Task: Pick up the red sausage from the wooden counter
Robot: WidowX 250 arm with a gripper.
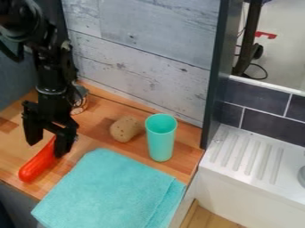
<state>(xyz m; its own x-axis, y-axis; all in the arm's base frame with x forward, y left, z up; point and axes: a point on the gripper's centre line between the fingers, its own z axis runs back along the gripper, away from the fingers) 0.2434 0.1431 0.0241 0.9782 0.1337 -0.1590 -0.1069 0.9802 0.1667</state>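
Gripper [46,149] spread, nothing gripped. Red toy [38,164] just below, top end by it, long axis slanting away, lower left.

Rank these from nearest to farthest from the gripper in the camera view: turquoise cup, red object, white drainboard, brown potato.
1. Red object: at the gripper
2. Brown potato: right of it
3. Turquoise cup: beyond the potato
4. White drainboard: far right
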